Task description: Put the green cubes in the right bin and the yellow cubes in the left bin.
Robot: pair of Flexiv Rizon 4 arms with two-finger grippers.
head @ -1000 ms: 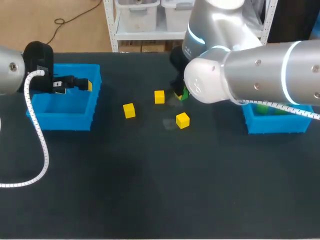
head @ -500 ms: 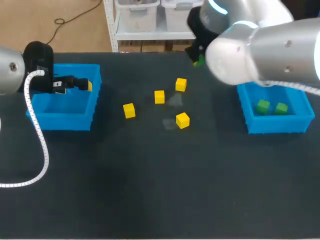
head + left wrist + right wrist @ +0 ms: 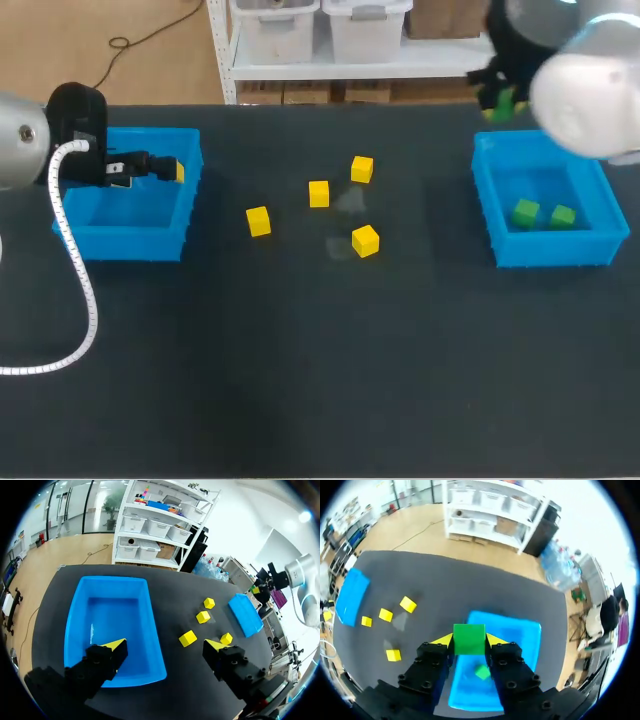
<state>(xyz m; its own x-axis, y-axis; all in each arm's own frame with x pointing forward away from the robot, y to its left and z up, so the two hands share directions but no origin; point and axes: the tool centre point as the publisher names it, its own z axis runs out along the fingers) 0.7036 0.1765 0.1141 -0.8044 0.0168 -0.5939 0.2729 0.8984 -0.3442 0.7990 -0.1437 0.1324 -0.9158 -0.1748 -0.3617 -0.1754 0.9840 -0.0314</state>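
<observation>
1. Transfer of a green cube [image 3: 469, 639] is under way. The right pincer [image 3: 497, 100] has it clenched between both fingers, and in the last second has lifted it from the middle of the worktop [image 3: 300, 380] and swung out to about 2 o'clock.
2. That pincer now hangs over the far rim of the right bin [image 3: 545, 262], which sits at 3 o'clock and already holds two green cubes [image 3: 525, 212].
3. The arm's departure has uncovered a fourth yellow cube [image 3: 362, 169]. All four lie loose around the centre.
4. The left pincer [image 3: 165, 647] has not stirred: released and empty, over the left bin [image 3: 130, 245] at 9 o'clock, which looks bare.
5. No green shows on the worktop, so one drop should finish that colour. The yellow sorting is all still to do.
</observation>
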